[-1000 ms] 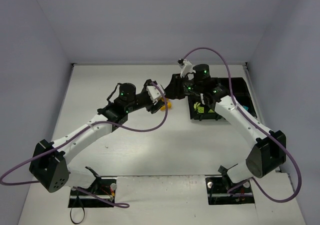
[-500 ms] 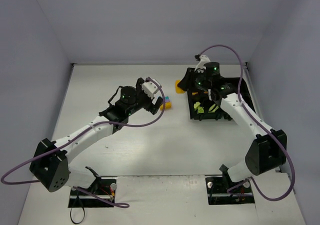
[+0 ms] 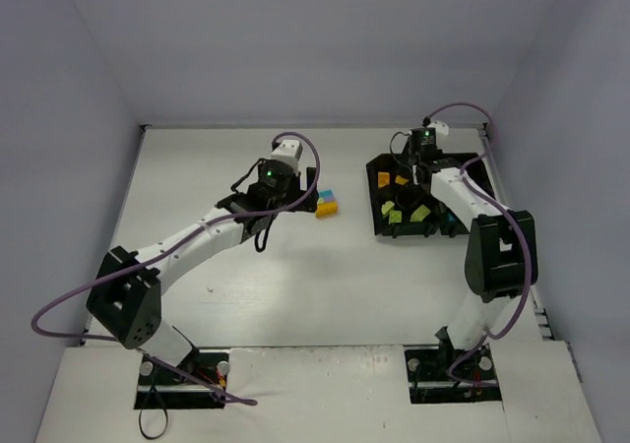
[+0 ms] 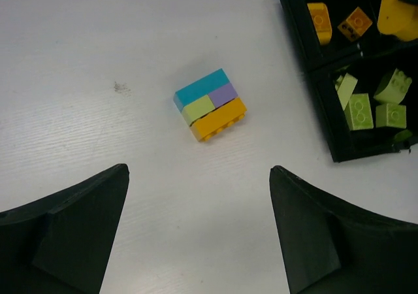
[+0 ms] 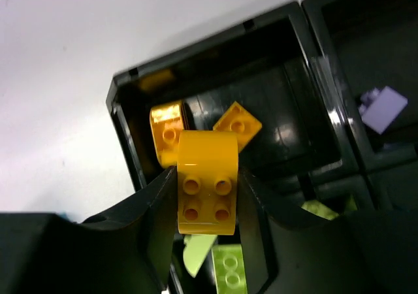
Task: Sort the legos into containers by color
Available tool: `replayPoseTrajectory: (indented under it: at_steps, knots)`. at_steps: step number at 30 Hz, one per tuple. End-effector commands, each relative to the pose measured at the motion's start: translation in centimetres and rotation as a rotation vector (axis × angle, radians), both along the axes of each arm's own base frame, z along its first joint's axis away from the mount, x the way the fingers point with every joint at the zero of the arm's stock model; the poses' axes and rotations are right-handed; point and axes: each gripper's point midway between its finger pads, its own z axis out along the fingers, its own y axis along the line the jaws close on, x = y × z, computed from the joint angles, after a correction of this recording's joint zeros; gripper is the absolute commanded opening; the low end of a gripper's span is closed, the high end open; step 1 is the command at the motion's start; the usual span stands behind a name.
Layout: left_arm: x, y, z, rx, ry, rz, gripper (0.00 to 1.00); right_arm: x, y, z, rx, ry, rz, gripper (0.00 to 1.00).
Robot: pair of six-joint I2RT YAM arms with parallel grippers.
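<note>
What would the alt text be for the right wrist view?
The right gripper is shut on an orange brick, held over the compartment of the black tray that contains two orange bricks. A purple brick lies in the compartment to the right, and yellow-green bricks show at the bottom of the frame.

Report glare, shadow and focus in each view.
Top external: soft, even light, no hard shadows. Left wrist: brick stack sharp, barely shadowed. Right wrist: white glare streaks on the glossy black tray; the gripped orange brick is crisp.
</note>
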Motion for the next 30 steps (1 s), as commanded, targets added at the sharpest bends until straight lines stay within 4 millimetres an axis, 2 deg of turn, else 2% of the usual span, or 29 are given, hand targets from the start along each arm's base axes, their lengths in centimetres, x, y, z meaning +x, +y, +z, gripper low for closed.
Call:
replayPoseTrajectory:
  at_steps: [1,3,4,5,6,7,8,13,14,15,16,18,19,20,22,23,25,26,27,28,29,30]
  knots:
    - [1.4,-1.0,3.8,-0.127,0.012,0.119,0.82,3.8,-1.0,3.5,0.003,-0.148,-0.109,0.36]
    - [2.0,-0.7,2.0,-0.125,0.094,0.224,0.82,4.4,-0.9,3.2,0.009,-0.149,-0.116,0.43]
    - [1.7,-0.4,1.1,-0.099,0.146,0.255,0.82,4.6,-0.8,3.5,0.013,-0.16,-0.117,0.5]
    - [2.5,-0.8,2.6,-0.105,0.126,0.269,0.82,4.9,-0.7,3.7,0.018,-0.165,-0.112,0.53]
    - [2.8,-1.2,1.4,-0.072,0.149,0.284,0.82,5.0,-0.6,4.0,0.023,-0.175,-0.108,0.56]
    - [2.7,-1.1,1.0,-0.055,0.169,0.3,0.82,5.3,-0.6,4.4,0.025,-0.184,-0.11,0.58]
    - [3.1,-1.6,1.4,-0.063,0.164,0.297,0.82,5.3,-0.6,4.5,0.024,-0.186,-0.107,0.59]
    - [4.0,-2.6,-0.9,-0.055,0.211,0.328,0.82,4.8,-0.2,5.6,0.035,-0.203,-0.074,0.61]
    - [4.5,-2.9,-0.7,-0.058,0.207,0.333,0.82,4.2,-0.1,6.2,0.04,-0.211,-0.065,0.61]
    - [4.7,-3.1,-1.8,-0.043,0.228,0.341,0.82,3.8,0.2,6.4,0.049,-0.213,-0.048,0.61]
    - [4.8,-3.2,-2.1,-0.042,0.235,0.344,0.82,3.3,0.2,7.7,0.052,-0.237,-0.038,0.61]
    - [5.4,-4.0,-3.1,-0.042,0.252,0.346,0.82,2.0,0.4,7.7,0.056,-0.232,-0.013,0.62]
    - [5.7,-4.2,-3.3,-0.046,0.257,0.354,0.82,1.2,0.3,9.2,0.054,-0.261,-0.006,0.62]
    - [6.0,-4.4,-4.5,-0.029,0.27,0.364,0.82,0.4,0.1,8.7,0.049,-0.251,-0.002,0.62]
    - [6.7,-4.8,-4.6,-0.025,0.264,0.372,0.82,-0.8,-0.2,10.3,0.047,-0.287,0.006,0.62]
    - [7.0,-5.0,-5.9,-0.004,0.278,0.377,0.82,-1.3,-0.2,10.5,0.04,-0.289,0.014,0.62]
    - [7.7,-5.4,-6.0,0.001,0.276,0.384,0.82,-2.8,-0.2,10.6,0.046,-0.294,0.031,0.62]
    - [7.7,-5.5,-7.3,0.021,0.295,0.387,0.82,-3.3,-0.1,10.5,0.052,-0.292,0.035,0.63]
    - [7.8,-5.5,-7.5,0.028,0.301,0.392,0.82,-3.9,0.0,9.6,0.058,-0.273,0.043,0.63]
    - [8.1,-5.7,-7.3,0.026,0.291,0.396,0.82,-4.5,0.3,9.9,0.076,-0.281,0.059,0.63]
    - [8.3,-5.8,-8.0,0.033,0.297,0.404,0.82,-5.2,0.5,9.0,0.093,-0.262,0.064,0.63]
    - [8.4,-5.8,-8.4,0.037,0.297,0.407,0.82,-5.3,0.8,9.5,0.106,-0.271,0.076,0.63]
